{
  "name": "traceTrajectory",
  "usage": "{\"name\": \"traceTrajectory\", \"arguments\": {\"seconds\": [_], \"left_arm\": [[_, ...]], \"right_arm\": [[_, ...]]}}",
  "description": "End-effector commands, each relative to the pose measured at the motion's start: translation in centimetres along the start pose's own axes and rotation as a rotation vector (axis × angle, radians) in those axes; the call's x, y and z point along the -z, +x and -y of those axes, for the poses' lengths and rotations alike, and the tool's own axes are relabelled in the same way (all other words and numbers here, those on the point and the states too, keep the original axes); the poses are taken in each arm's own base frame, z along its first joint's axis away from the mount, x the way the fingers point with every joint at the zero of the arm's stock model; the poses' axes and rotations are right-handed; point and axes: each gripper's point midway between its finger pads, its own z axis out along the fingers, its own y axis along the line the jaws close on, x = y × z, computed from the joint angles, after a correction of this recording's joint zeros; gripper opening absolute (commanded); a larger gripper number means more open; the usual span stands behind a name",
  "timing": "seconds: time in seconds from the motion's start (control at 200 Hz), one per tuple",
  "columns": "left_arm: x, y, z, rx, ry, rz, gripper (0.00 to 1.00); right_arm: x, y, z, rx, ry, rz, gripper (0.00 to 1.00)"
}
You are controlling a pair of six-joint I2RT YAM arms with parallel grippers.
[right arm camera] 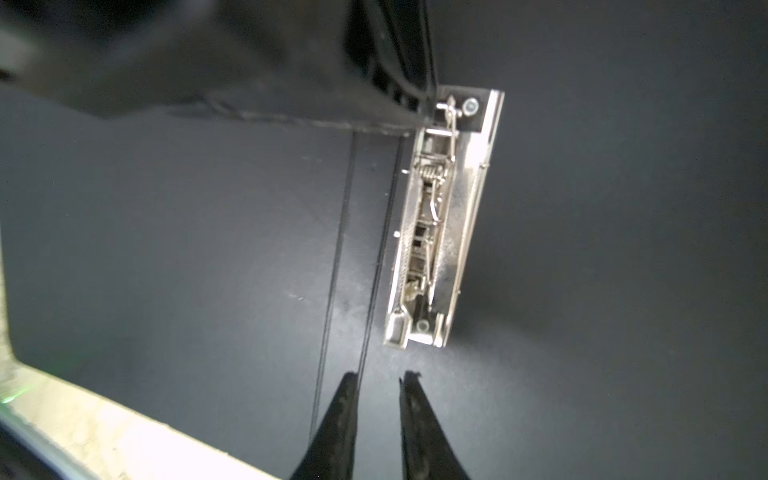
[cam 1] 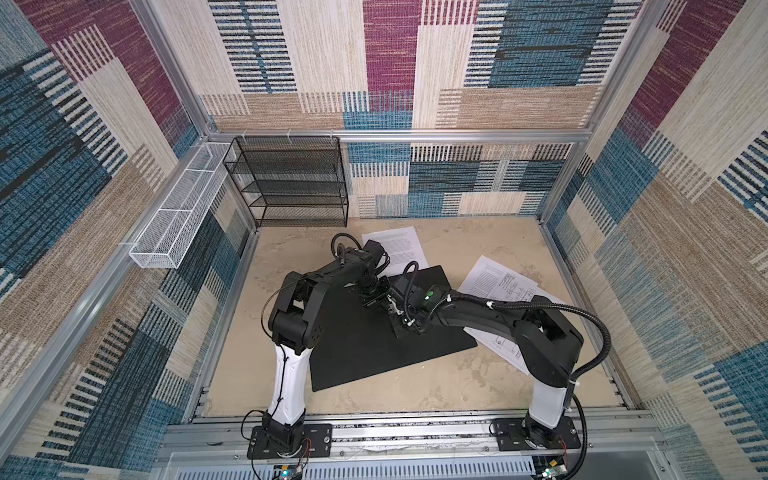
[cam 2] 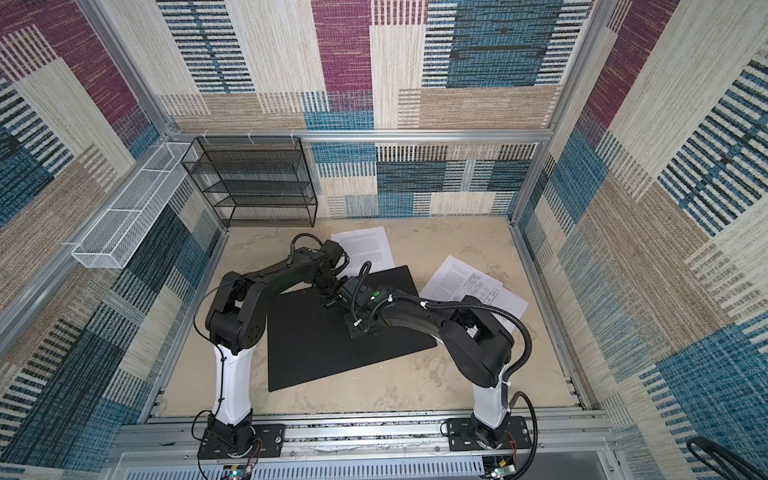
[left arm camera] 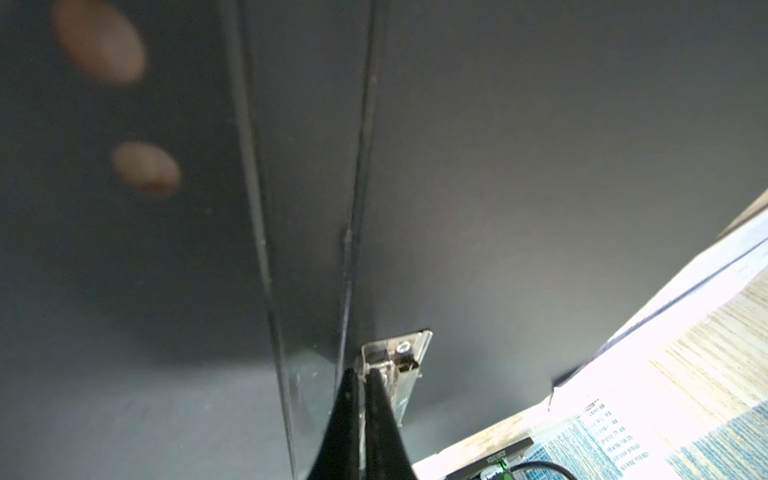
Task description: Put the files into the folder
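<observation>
Table (cam 1: 465, 386), beige, takes up the cell floor; both arms reach in over its middle. Next biggest is the folder (cam 1: 353, 349): open and flat mid-table, black inside up, lying skewed, same in both top views (cam 2: 316, 345). Black mesh rack (cam 1: 291, 183) stands at the back-left against the wall. White mesh basket (cam 1: 174, 216) runs along the left wall rail. Both are well apart from the folder.

The files are all on the table, outside the folder. Text sheet (cam 1: 401, 245) lies just behind the folder's far edge, w/ its near part hidden by the L arm. Drawing sheets (cam 1: 494, 278) lie fanned to the right of the folder, partly under the R arm. They come right up to the folder's right edge; we can't tell if they overlap it.

Metal clip (right arm camera: 436, 220) sits on the black inside, beside the spine creases.

L gripper (left arm camera: 362, 372) is clenched, tips together and touching the clip's end. We can't tell if a lever wire is pinched between them.

R gripper (right arm camera: 380, 375) is released: fingers apart w/ nothing between them. It sits low over the black inside, its tips just short of the clip's opposite end.
</observation>
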Motion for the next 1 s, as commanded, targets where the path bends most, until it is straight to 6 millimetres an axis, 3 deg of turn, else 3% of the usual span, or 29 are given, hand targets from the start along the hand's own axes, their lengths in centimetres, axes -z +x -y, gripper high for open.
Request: {"name": "traceTrajectory", "arguments": {"seconds": [0.0,0.23,0.526,0.997], "left_arm": [[-0.8,0.9,-1.9,-0.001,-0.086,-0.025,0.00],[-0.9,0.9,-2.0,0.001,-0.091,-0.026,0.00],[-1.1,1.0,-2.1,-0.001,-0.098,-0.027,0.00],[-1.3,1.2,-2.3,0.004,-0.102,-0.033,0.00]], "right_arm": [[-0.4,-1.9,-0.3,0.011,-0.001,0.064,0.22],[-0.5,-2.1,-0.2,0.020,0.012,0.064,0.21],[0.1,-3.0,-1.7,0.023,-0.073,0.094,0.23],[-0.2,-4.5,-0.9,-0.004,-0.062,0.123,0.19]]}}
